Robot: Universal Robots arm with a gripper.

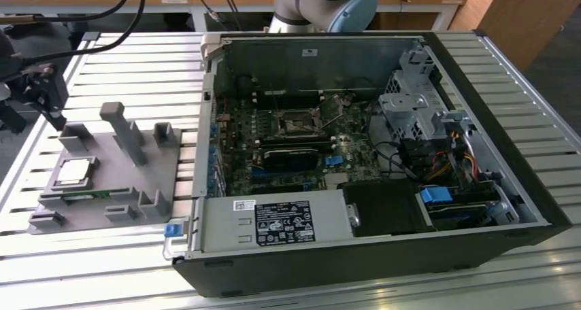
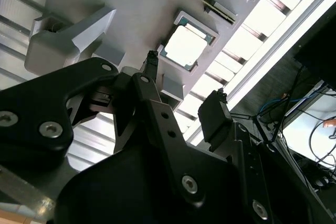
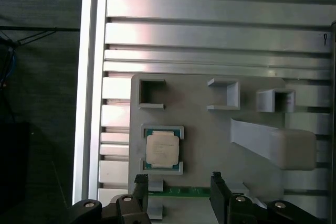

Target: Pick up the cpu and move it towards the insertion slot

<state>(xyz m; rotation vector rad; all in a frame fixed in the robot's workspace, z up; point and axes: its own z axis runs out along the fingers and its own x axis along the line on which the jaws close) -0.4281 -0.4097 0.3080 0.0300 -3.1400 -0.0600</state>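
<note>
- The claw [image 3: 178, 179] hangs over the grey tray [image 3: 210, 129], its jaws spread wide with nothing between them.
- The cpu [image 3: 163, 149] lies flat in a square recess of the tray, just beyond the claw and untouched.
- The tray sits by the table's [image 1: 100, 269] edge, on the exterior view's left.
- The slot [image 1: 297, 125] lies well apart from the tray, inside the open case [image 1: 363, 262].

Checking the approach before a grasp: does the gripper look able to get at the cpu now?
Probably yes. The cpu lies uncovered in its recess in the grey tray, and the open gripper hangs close by with nothing between them.
</note>
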